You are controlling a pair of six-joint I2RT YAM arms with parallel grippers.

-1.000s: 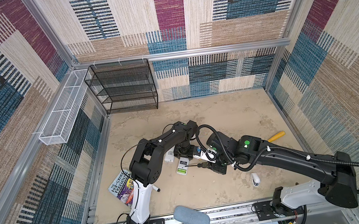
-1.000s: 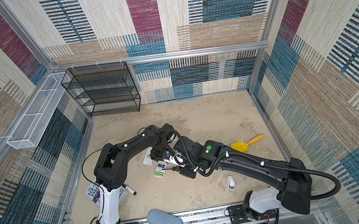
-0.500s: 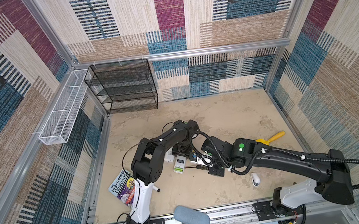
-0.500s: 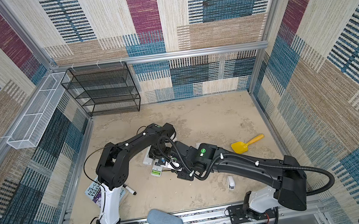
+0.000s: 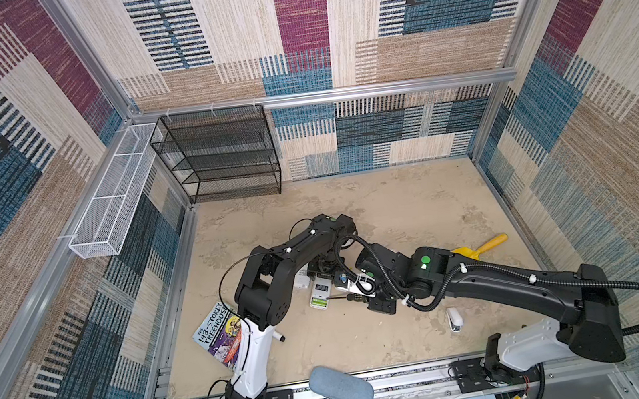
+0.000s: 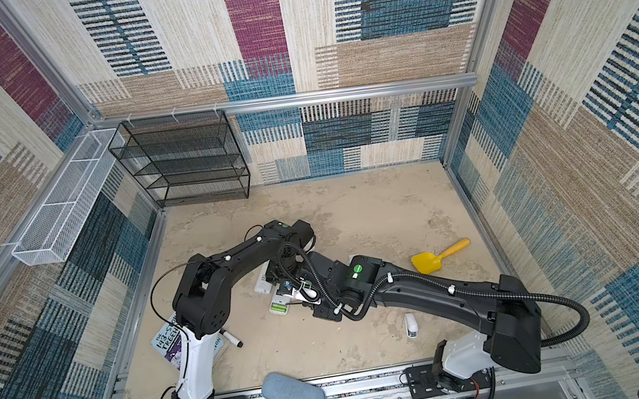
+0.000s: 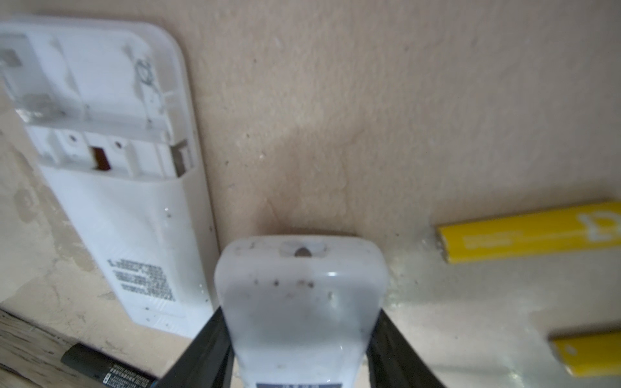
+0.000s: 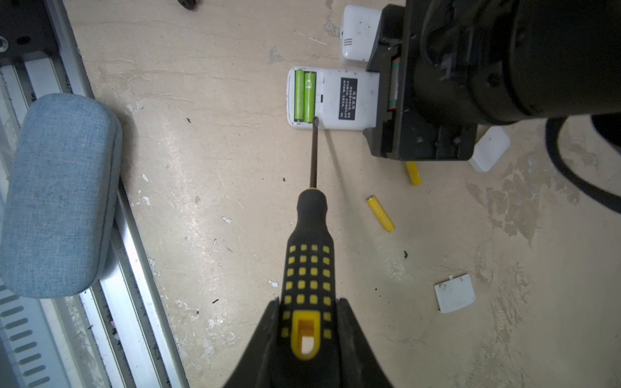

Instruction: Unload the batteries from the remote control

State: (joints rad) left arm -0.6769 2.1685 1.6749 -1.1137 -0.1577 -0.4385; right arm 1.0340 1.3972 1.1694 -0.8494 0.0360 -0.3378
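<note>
Right end effector (image 8: 306,314) grips the screwdriver (image 8: 311,265), shaft parallel to the two green batteries (image 8: 305,95) dead ahead in the remote control's (image 8: 349,100) open bay, tip at the near end of one; left end effector (image 7: 300,322) clamps the remote's other end.

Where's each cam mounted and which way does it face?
Top views: high over the front edge, looking down at the table; left arm and right arm show.
Left wrist: looks along the left gripper, shut on the remote.
Right wrist: looks along the right gripper and its screwdriver at the remote's batteries.
Shared: both wrist views show the remote and loose batteries.
</note>
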